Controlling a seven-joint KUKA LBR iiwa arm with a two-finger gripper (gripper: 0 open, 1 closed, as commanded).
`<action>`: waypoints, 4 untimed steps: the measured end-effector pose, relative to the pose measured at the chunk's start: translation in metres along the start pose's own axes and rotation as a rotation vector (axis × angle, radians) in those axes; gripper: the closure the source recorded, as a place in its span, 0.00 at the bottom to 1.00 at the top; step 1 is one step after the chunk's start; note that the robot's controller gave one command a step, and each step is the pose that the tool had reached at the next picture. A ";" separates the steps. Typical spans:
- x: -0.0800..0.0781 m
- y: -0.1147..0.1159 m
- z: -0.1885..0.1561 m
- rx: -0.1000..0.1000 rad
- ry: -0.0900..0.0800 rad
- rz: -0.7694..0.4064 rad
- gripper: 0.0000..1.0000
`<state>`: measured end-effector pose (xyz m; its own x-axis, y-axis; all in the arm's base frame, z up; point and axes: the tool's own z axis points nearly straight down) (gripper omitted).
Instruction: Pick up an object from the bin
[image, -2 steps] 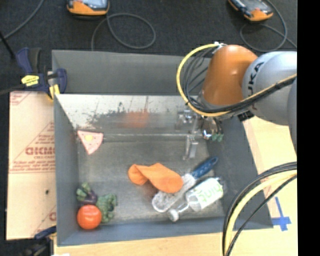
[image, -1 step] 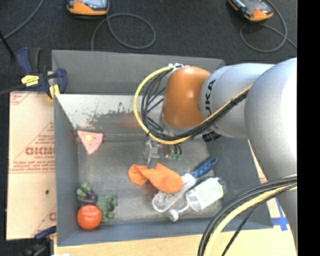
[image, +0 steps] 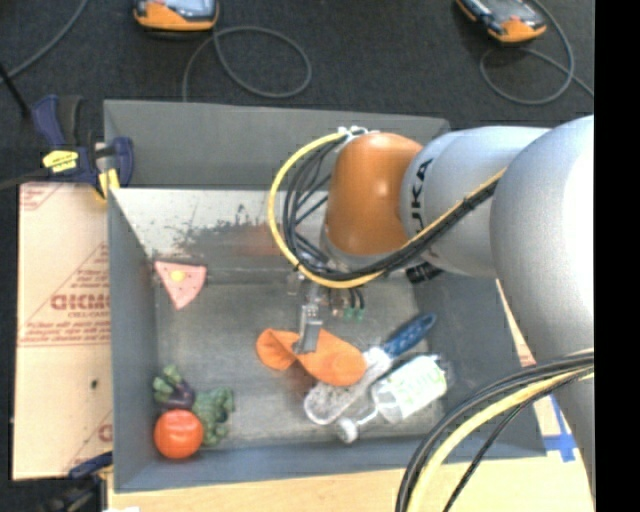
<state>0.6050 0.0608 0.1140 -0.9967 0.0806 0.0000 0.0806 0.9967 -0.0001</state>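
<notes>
Dark flooring is seen round the grey bin (image: 135, 330), with a loop of cable (image: 262, 62) lying on it at 12 o'clock. Clock bearings are taken from the middle of the bin floor.

- Arm (image: 520, 210) is brought in from 3 o'clock. Its orange cover (image: 368, 195) is hung over the floor toward 12 and is ringed by black and yellow wrist cables (image: 290, 215).
- Gripper (image: 308, 338) is seen below the cover, pointed down, close to the dial's middle.
- Its tip is placed over an orange thing (image: 338, 364), at the notch between a small lobe on the 9 side and a larger rounded lobe on the 4 side.
- Whether the gripper is wide or narrow cannot be told, and contact or a hold cannot be confirmed.
- The orange thing is logged at the middle of the floor, lying flat.

Other items noted:
- Brush (image: 408, 333), blue-handled, at 3, laid slantwise. Its pale end is pressed against the larger orange lobe.
- Packet (image: 415, 385), clear with green print, at 4, just beside the brush.
- White mesh (image: 330, 402), crumpled, at 6, touching the underside of the orange thing.
- Pink wedge (image: 180, 282) with a yellow spot, at 10 by the left wall, well apart from the rest.
- Red ball (image: 178, 433) at 8, in the near left corner.
- Green and purple bunch (image: 200, 400), touching the ball on its 1 o'clock side.
</notes>
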 end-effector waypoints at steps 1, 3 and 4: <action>0.000 0.000 0.000 0.000 0.000 0.000 0.00; 0.036 -0.006 0.015 0.000 0.000 0.149 0.00; 0.018 -0.022 0.038 -0.001 -0.007 0.145 1.00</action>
<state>0.5856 0.0402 0.0756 -0.9745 0.2242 -0.0073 0.2242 0.9745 0.0015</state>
